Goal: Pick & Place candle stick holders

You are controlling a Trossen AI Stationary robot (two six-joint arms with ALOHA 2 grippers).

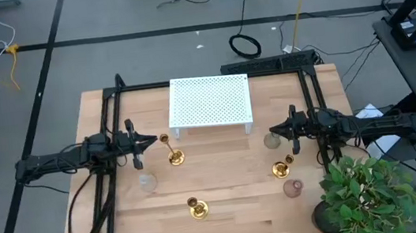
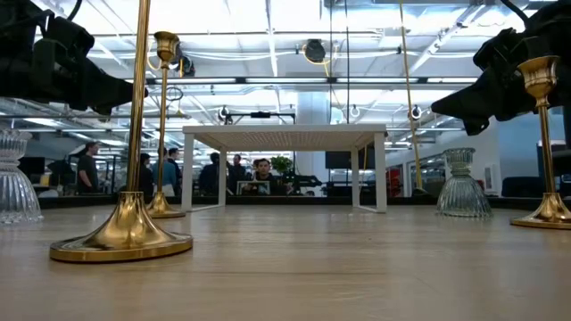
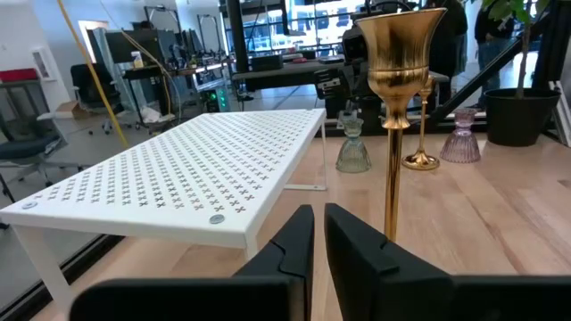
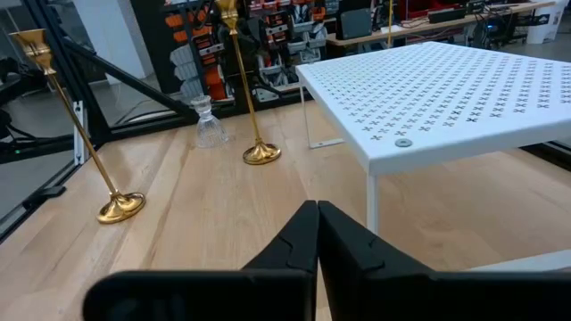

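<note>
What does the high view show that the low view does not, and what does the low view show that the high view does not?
Only the high view shows the potted plant at the table's corner, the cables on the floor, and both arms whole, the left gripper and right gripper each near a candlestick. Only the low view shows people in the room behind and the ceiling lights. Both show the white shelf, three gold candlesticks and the glass holders.

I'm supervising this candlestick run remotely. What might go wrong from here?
1. The left gripper hovers shut beside a tall, thin candlestick; a nudge might topple it.
2. Glass holders stand near the candlesticks and may get knocked.
3. The right gripper, also shut, sits close to another candlestick.
</note>
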